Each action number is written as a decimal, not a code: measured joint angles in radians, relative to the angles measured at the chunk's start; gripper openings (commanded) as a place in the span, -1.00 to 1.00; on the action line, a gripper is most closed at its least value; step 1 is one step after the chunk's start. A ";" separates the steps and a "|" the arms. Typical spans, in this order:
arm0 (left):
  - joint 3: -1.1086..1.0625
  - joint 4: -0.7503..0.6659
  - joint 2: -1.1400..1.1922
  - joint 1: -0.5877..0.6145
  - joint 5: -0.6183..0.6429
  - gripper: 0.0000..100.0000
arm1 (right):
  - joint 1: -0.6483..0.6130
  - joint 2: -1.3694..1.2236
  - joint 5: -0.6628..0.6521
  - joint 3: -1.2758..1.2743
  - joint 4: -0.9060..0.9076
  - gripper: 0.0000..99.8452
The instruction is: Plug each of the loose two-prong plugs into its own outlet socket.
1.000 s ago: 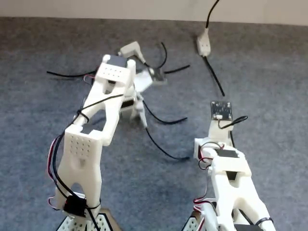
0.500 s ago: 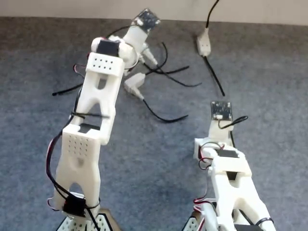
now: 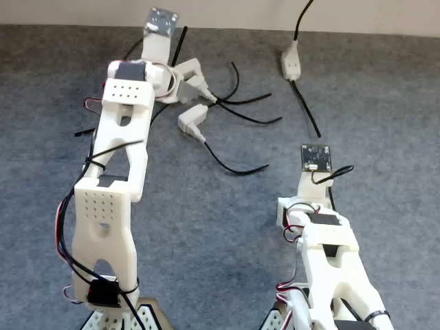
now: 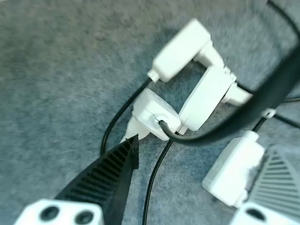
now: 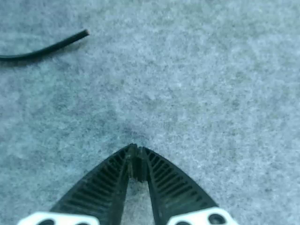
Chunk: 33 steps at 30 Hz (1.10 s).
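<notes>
Several white two-prong plugs and socket pieces with black cords lie bunched on the grey carpet. One plug sits beside a socket piece, a smaller plug touches it, and another lies against my left gripper's finger. My left gripper is open above this bunch, at the far left. A loose plug lies just nearer than it. A separate white socket lies at the far right. My right gripper is shut with nothing in it, low over bare carpet.
A thick black cable crosses close in front of the left wrist camera. Thin black cords trail over the middle of the carpet, and one cord end lies ahead of the right gripper. The right arm stands at the near right.
My left arm has stretched farther away and swung left. The plugs and cords near it have shifted, one plug now lying nearer than the gripper. The right arm has not moved.
</notes>
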<state>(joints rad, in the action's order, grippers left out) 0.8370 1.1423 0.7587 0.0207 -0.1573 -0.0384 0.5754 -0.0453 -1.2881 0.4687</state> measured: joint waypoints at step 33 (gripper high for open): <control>0.756 0.615 -1.103 0.069 0.012 -0.98 | 0.135 0.002 0.002 1.651 0.480 -0.99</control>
<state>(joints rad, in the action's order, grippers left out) 1.5934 1.7576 -0.3445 0.0898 -0.1450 0.0967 0.5769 -0.0437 0.3629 0.9490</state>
